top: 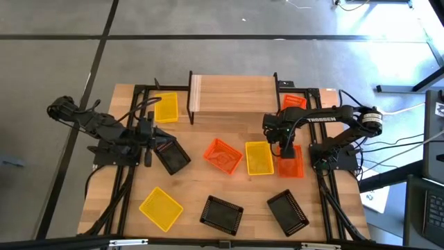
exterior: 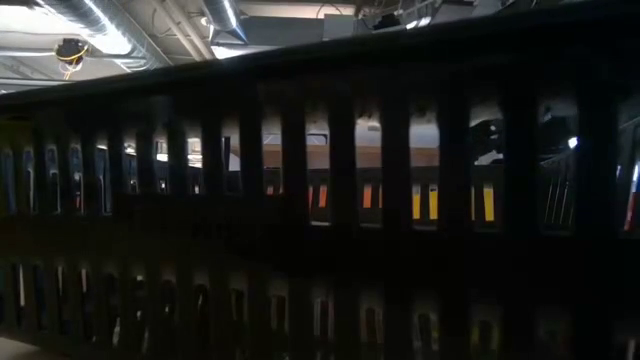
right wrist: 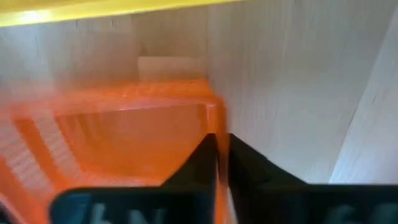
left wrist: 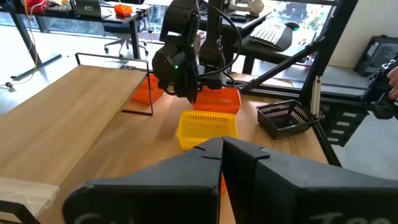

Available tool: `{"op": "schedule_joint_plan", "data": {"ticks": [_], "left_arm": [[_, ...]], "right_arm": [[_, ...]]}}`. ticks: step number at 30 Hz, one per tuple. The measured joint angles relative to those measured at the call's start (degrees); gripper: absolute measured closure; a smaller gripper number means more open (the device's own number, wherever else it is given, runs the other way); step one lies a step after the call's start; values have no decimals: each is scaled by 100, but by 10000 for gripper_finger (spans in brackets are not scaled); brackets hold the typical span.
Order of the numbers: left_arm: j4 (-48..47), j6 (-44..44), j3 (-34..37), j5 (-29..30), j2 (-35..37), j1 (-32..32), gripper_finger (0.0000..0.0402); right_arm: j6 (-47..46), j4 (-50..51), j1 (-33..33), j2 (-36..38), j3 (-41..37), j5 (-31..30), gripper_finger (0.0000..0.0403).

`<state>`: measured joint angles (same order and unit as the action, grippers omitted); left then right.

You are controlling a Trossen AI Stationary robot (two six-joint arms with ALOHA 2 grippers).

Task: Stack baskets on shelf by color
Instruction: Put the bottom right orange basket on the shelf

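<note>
- My right gripper [top: 286, 149] is down over the orange basket [top: 291, 161] near the right edge of the worktop [top: 229, 191]. In my right wrist view my fingers [right wrist: 208, 163] pinch that basket's wall [right wrist: 214, 124], one inside and one outside.
- A yellow basket [top: 258, 157] lies just beside it, and another orange basket [top: 223, 154] sits left of that.
- My left gripper [top: 158, 139] waits at the left side, over a black basket [top: 171, 155]; its fingers [left wrist: 205, 163] look pressed together, though the view is poor.
- The shelf [top: 232, 94] stands at the far edge with nothing on its top. A yellow basket [top: 166, 107] lies to its left and an orange basket [top: 293, 102] to its right.
- Along the near edge: one yellow basket [top: 161, 207] and two black baskets [top: 222, 214] [top: 288, 212].
</note>
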<state>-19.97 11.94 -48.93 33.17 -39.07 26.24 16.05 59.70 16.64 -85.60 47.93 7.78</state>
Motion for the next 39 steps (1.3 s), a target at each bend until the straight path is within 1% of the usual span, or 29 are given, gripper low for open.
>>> {"op": "schedule_joint_plan", "data": {"ticks": [2,5,10,17,22,25,29,33,39], "left_arm": [[1,0,0,0,0,0,401],[1,-1,0,0,0,-2,401],[1,-2,0,0,0,-2,401],[-1,-2,0,0,0,-1,401],[-4,-2,0,-53,0,-2,401],[-4,-4,0,-58,0,-9,401],[16,-29,1,-46,0,-184,401],[24,-33,2,81,2,-526,401],[29,-46,2,1,2,-1108,401]], "right_arm": [[-55,29,0,6,5,76,391],[-61,300,0,9,139,413,397],[-74,1149,-70,11,742,397,399],[-74,2200,-246,15,2195,473,401],[-216,2589,-264,18,3365,462,401],[-225,2614,-262,20,3993,124,402],[-208,2442,-59,4,4715,-319,402],[-141,2255,312,-98,5355,-366,402],[980,2159,1002,-770,6451,-578,402]]}}
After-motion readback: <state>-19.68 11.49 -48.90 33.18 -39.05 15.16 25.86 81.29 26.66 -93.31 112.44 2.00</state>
